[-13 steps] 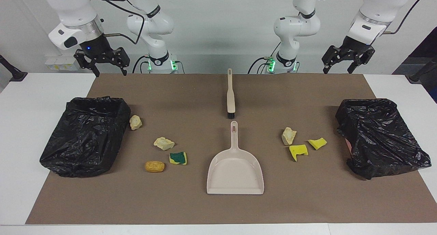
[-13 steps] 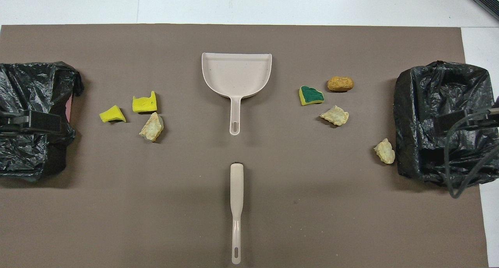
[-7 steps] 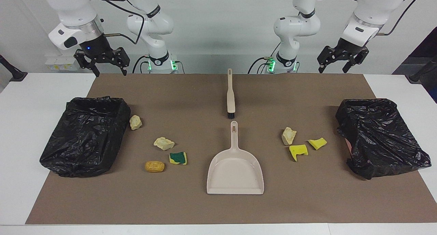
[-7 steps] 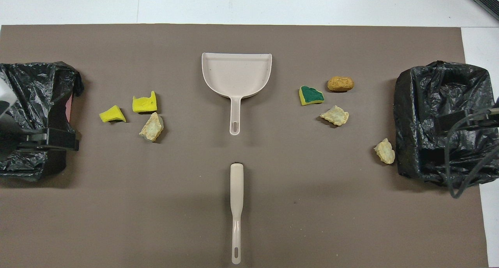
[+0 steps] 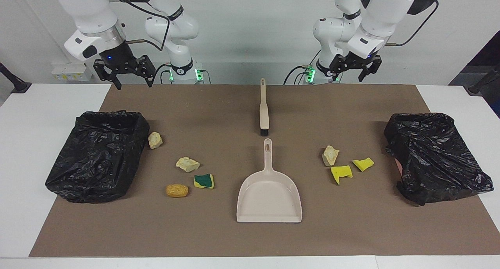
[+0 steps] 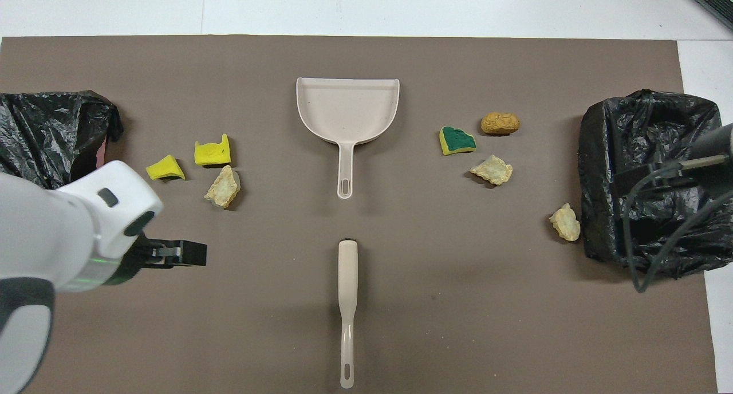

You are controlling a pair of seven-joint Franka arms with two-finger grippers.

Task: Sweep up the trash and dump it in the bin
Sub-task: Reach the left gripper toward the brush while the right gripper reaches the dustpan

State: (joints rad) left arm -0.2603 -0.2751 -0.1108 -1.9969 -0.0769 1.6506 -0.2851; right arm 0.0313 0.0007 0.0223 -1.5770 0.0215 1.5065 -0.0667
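The left gripper (image 5: 354,70) hangs with fingers spread above the brown mat (image 5: 218,104), empty. The right gripper (image 5: 124,72) also hangs spread, above the mat's corner. Seven scraps of trash (image 5: 187,164) lie on the mat beside the beige plastic dustpan (image 5: 268,194), between two black-lined bins (image 5: 97,155).

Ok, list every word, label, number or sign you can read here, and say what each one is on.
None can be read.
Dustpan, brush, mat: no print shows.
Both black bin bags: plain plastic, no label.
Scraps such as the green-and-yellow sponge: no markings.
Arm bases: small dark marks and green lights, too small to read.
White box on the wall: possibly labelled, too small to read.
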